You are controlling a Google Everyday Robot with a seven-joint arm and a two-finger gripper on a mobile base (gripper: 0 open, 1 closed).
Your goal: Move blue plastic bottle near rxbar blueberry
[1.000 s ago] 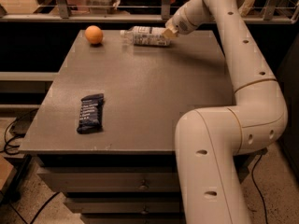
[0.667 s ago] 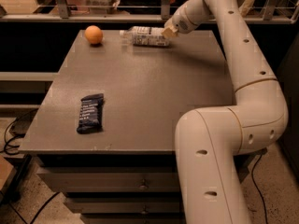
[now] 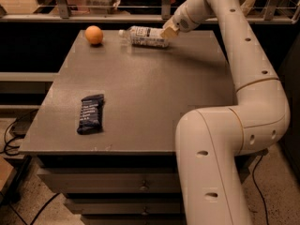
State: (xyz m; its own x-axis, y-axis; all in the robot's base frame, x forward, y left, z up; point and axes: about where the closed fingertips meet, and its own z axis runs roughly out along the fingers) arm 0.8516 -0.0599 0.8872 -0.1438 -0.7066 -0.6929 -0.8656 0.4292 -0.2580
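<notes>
Hardly anything is shifting since a second ago: the pincer is still sitting at the far end of the blue plastic bottle, and both are perhaps edging a touch closer to the orange, which is itself staying put. The bottle is lying on its side on the counter, just beside the orange and to its right as I am looking, with its white cap pointing toward the orange and its base pointing away. The pincer is meeting the bottle at that base end, on the side away from the orange, its tan tip touching or all but touching the plastic. Whether it is spread, pressed together or actually pinching the bottle, I cannot tell from where I am standing. The rxbar blueberry is lying flat, well apart from the orange, nearer to me and almost straight in line with it, close to the counter's front edge. The pale arm is rising in a big bend well to the right of the orange and reaching back over the counter toward the bottle. Drawer fronts are showing below the counter top, far beneath the orange.
</notes>
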